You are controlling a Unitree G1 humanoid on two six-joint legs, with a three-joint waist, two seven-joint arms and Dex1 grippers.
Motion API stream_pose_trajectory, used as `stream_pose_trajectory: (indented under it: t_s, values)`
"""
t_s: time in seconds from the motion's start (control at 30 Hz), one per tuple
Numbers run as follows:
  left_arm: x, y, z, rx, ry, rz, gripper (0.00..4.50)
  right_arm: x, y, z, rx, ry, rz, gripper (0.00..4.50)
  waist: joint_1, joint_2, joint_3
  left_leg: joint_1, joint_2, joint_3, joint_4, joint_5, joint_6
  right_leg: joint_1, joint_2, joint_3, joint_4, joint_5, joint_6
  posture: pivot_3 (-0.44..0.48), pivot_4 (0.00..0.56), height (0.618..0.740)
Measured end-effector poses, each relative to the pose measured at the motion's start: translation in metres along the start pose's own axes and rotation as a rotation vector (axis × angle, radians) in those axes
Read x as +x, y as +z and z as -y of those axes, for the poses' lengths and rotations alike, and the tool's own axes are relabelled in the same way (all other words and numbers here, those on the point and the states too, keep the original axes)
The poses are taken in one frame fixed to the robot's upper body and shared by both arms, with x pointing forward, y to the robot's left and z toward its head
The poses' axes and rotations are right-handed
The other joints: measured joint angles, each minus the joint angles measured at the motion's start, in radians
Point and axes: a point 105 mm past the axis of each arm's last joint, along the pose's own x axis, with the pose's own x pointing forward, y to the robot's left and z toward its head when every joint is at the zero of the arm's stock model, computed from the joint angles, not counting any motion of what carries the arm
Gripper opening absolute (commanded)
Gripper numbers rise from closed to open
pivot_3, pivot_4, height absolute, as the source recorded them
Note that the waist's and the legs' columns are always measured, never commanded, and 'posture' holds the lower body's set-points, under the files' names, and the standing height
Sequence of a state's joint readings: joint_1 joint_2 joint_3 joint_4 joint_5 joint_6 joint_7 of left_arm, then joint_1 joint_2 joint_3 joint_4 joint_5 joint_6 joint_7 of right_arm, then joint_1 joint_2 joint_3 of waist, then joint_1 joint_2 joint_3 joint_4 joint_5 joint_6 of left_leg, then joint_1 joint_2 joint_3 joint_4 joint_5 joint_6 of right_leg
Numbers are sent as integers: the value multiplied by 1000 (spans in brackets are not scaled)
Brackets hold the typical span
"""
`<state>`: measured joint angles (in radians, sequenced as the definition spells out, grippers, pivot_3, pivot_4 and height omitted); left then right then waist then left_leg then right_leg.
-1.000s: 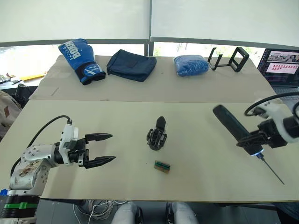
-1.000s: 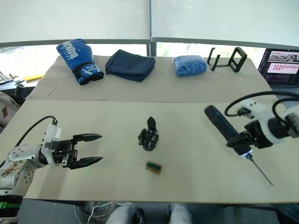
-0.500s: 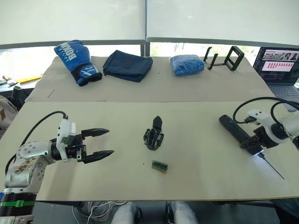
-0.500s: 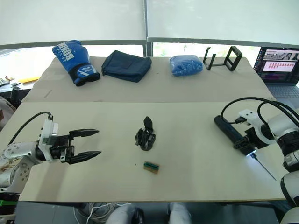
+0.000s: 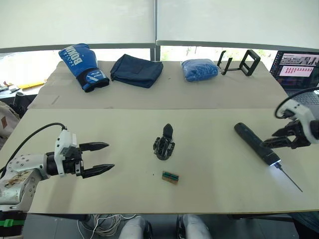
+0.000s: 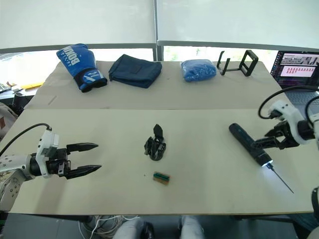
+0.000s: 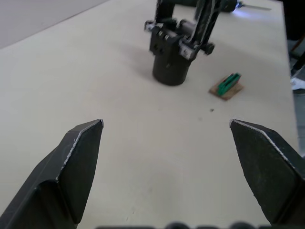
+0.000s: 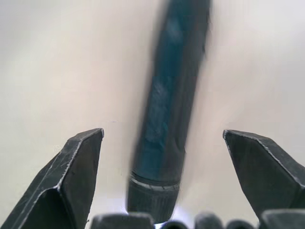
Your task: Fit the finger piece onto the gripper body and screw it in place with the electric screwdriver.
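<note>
The gripper body (image 5: pixel 165 143) stands upright in the middle of the table, with one pointed black finger sticking up from it. The finger piece is that pointed finger. The electric screwdriver (image 5: pixel 256 144) lies flat on the table at the right, its light glowing and its thin bit (image 5: pixel 289 179) pointing toward the front edge. My right gripper (image 5: pixel 270 140) hovers open just right of the screwdriver's front end, and its fingers (image 8: pixel 78 167) stand wide apart without gripping. My left gripper (image 5: pixel 107 156) is open and empty at the left, pointing toward the gripper body (image 7: pixel 178 47).
A small green-brown block (image 5: pixel 171 177) lies just in front of the gripper body. On the far table sit a blue boxing glove (image 5: pixel 82 59), a folded dark cloth (image 5: pixel 137 69), a blue bundle (image 5: pixel 201 68) and a black frame stand (image 5: pixel 241 62). A laptop (image 5: pixel 299 69) is at far right.
The right gripper lowered the screwdriver onto the table, opened and drew back to the right. The left gripper pulled back slightly to the left, still open.
</note>
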<state>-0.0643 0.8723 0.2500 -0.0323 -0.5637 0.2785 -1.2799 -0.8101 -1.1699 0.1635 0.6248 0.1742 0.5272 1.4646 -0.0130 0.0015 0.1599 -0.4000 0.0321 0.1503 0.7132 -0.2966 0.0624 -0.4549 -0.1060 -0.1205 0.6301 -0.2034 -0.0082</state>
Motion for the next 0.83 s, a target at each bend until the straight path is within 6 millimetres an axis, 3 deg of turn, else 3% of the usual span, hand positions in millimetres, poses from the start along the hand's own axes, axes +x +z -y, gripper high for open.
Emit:
stream_pose_trajectory:
  t_s: [0.17, 0.3, 0.5, 0.63, 0.83]
  values:
    - [-22, -12, -20, 109, 126, -88, 4500, -9, 33, -42, -256, 160, 280, 4468, 1, -1, 0, 1, 0, 0, 0, 0, 0, 1, 0, 0, 1, 2, -3, 0, 150, 740]
    - [-34, -19, -27, 175, 202, -120, 4500, 19, 47, -94, -487, 286, 516, 4468, -1, -4, -2, 3, 2, 0, 0, 0, 0, 3, -1, 0, 1, 2, -3, 0, 150, 740]
    - [-44, -34, -34, 186, 373, -102, 4500, 52, 19, -155, -601, 339, 689, 4468, 25, -5, -3, 3, 0, -1, 0, 0, 0, 5, 0, -1, 0, 2, -3, 0, 150, 740]
    - [-58, -46, -29, 182, 443, -137, 4500, 58, 14, -157, -606, 250, 742, 4468, 19, -5, -3, 4, -1, 0, 0, 0, 1, 5, -1, 1, 0, 2, -3, 0, 150, 740]
    - [-53, -52, -18, 213, 427, -139, 4500, 58, 16, -152, -648, 174, 760, 4468, 20, -6, -3, 16, 1, -2, -2, -3, -3, 15, -5, 0, 0, -3, 1, 0, 150, 740]
